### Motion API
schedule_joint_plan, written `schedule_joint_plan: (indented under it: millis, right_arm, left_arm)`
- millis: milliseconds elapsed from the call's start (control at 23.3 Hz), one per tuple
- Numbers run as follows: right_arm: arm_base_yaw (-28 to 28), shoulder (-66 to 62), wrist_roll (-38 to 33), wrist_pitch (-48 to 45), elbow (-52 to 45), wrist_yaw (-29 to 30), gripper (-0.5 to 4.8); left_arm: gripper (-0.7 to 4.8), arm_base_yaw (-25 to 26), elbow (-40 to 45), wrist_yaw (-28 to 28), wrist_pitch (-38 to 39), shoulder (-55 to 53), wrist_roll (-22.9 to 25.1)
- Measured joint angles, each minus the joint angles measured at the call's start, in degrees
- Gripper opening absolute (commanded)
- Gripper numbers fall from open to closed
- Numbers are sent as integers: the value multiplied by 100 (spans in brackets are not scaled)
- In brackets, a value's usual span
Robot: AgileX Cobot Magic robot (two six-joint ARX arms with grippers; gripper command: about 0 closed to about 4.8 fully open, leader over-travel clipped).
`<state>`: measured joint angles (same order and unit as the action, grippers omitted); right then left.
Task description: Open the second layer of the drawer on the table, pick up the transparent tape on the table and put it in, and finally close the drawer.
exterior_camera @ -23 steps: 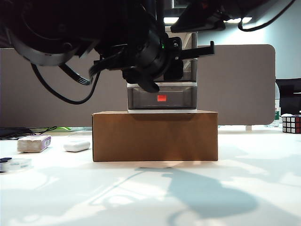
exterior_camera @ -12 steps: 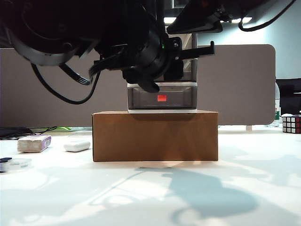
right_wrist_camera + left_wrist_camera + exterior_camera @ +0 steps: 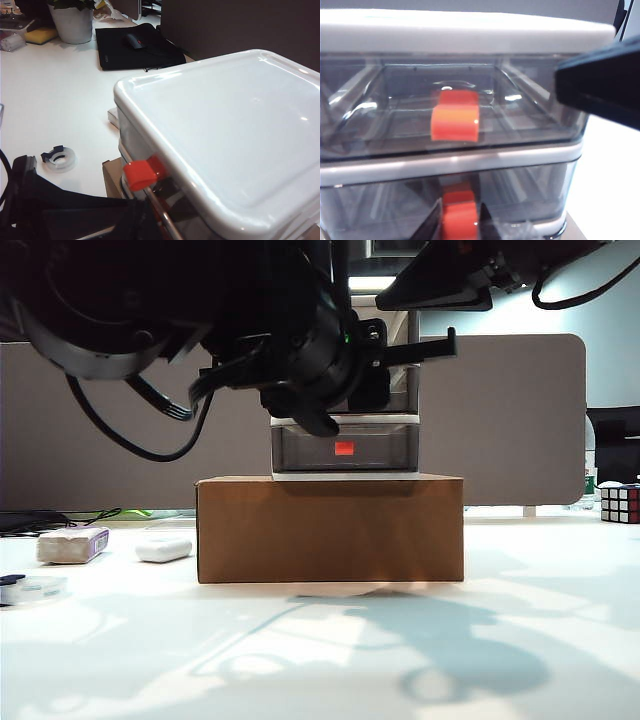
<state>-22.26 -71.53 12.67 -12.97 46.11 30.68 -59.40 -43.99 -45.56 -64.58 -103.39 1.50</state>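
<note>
The drawer (image 3: pixel 380 445) stands on a cardboard box; its white top (image 3: pixel 225 130) fills the right wrist view. My left gripper (image 3: pixel 460 226) is shut on the red-orange tab (image 3: pixel 461 216) of the second layer (image 3: pixel 520 190), one dark finger on each side. That drawer does not look pulled out. In the exterior view the left gripper (image 3: pixel 320 390) hides the middle drawer. The transparent tape (image 3: pixel 35 588) lies on the table (image 3: pixel 320 660) at the far left, also seen as a clear ring (image 3: pixel 60 159). My right gripper (image 3: pixel 440 285) hangs above the cabinet's top right; its closed jaws show.
The brown cardboard box (image 3: pixel 330 528) bears the cabinet. A white block with a purple label (image 3: pixel 72 544) and a white oval case (image 3: pixel 163 549) lie left of it. A puzzle cube (image 3: pixel 620 503) sits far right, a grey partition (image 3: pixel 520 420) behind.
The right arm has swung to the right above the cabinet, and its shadow on the table has shifted. The left gripper has stayed still on the tab.
</note>
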Motion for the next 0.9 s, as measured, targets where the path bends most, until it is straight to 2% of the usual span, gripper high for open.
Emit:
schedule_joint_plan:
  millis: [86, 214, 729, 901]
  right_arm:
    - [0, -2, 0, -2, 0, 2, -5]
    - [0, -4, -2, -17, 0, 0, -5]
    - [0, -428, -42, -181, 168, -133, -5]
    - [0, -483, -46, -269, 168, -153, -5]
  left_arm:
    - [73, 0, 0, 0, 0, 0, 0]
    - [-8, 0, 0, -2, 4, 0, 0]
    - [-6, -24, 0, -48, 98, 2, 0]
    - [-6, -116, 0, -219, 109, 4, 0]
